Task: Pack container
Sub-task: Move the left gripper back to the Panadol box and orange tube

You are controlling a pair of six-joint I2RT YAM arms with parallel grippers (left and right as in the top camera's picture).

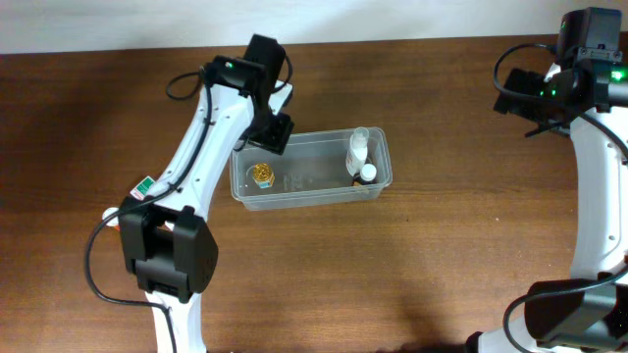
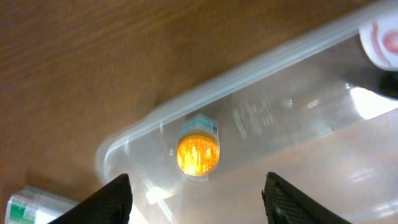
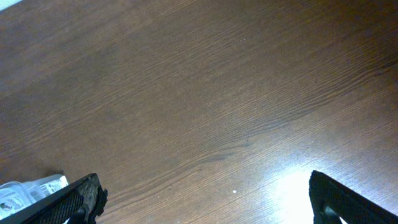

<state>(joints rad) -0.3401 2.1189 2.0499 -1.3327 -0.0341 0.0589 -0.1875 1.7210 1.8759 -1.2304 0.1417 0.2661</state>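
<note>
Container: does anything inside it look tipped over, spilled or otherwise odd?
Nothing spilled. The gold-capped bottle stands upright in the container; the pale bottle at the other end appears to lean. A green-labelled item lies outside it.

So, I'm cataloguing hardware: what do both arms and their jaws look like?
Both the left arm and right arm have white links, black joint housings, looping black cables and green lights. The left has a green-labelled item on the table beside it. Jaws are black, blocky.

Right gripper [image 3: 208, 208] hangs over the wood table [image 3: 205, 93], fingers [image 3: 78, 200] spread wide at the bottom corners. Whitish plastic bit [image 3: 25, 190] at lower left, can't identify. Glare lower right.
</note>
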